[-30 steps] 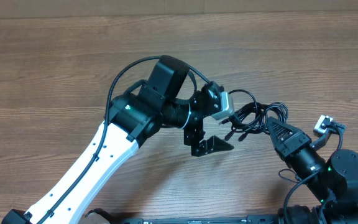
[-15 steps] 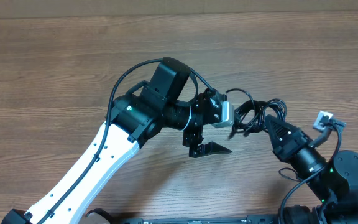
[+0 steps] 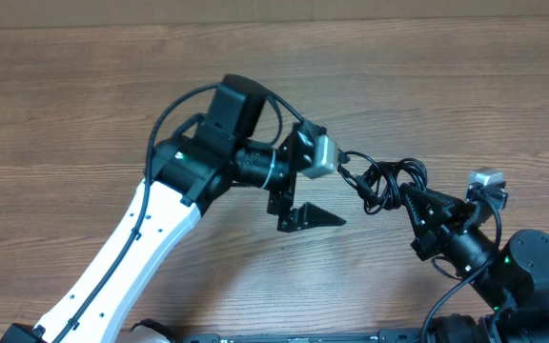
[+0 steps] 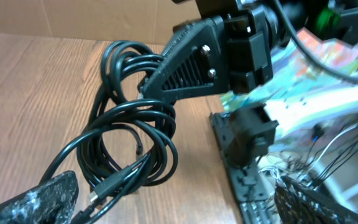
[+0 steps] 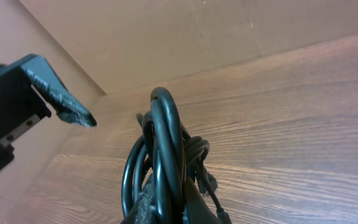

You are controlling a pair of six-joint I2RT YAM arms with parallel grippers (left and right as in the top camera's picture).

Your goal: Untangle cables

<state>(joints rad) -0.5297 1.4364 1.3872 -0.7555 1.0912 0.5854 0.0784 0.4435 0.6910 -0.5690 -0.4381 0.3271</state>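
In the air above the wooden table (image 3: 84, 105) the cables (image 3: 386, 179) are a small knot of thin black loops right of the middle of the overhead frame, between the two grippers. The right gripper (image 3: 410, 198) comes up from the lower right corner, and its jaws are closed tight on the right side of the cables. In the right wrist view the cables (image 5: 164, 146) rise from its own fingers (image 5: 151, 208) at the bottom edge and stand nearly upright in the middle of the frame. The left gripper (image 3: 326, 186), at the end of the white arm (image 3: 136, 248) that crosses from the lower left, points to the right at the cables, its jaws spread wide and holding nothing. In the left wrist view its fingers (image 4: 45, 198) show only in the two bottom corners, and the loops of the cables (image 4: 132, 146) hang between them, closer to the one in the bottom left corner. A cord end with a plug (image 4: 97, 198) lies just beside that finger – whether it touches, I cannot tell. The ribbed black finger of the right gripper (image 4: 185, 62) enters this view from the upper right and bites the upper loops. The lowest loops hang clear of the table – a shadow lies under them.
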